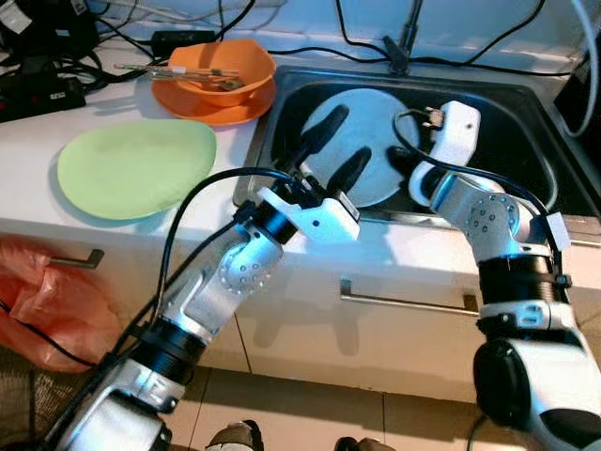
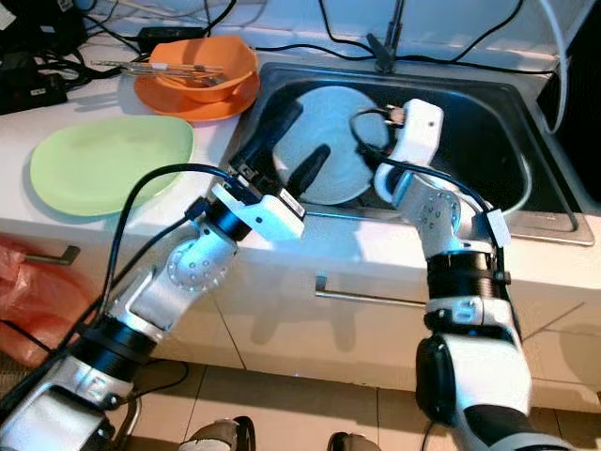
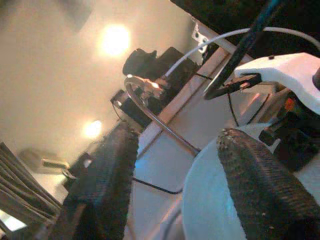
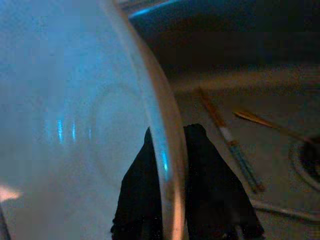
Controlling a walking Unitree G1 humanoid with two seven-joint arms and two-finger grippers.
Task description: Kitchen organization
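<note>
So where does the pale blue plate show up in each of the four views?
Left eye: plate stands in the sink, centre.
Right eye: centre.
Left wrist: lower middle, between the fingers.
Right wrist: left half, rim pinched.
Shared landmark: the sink.
</note>
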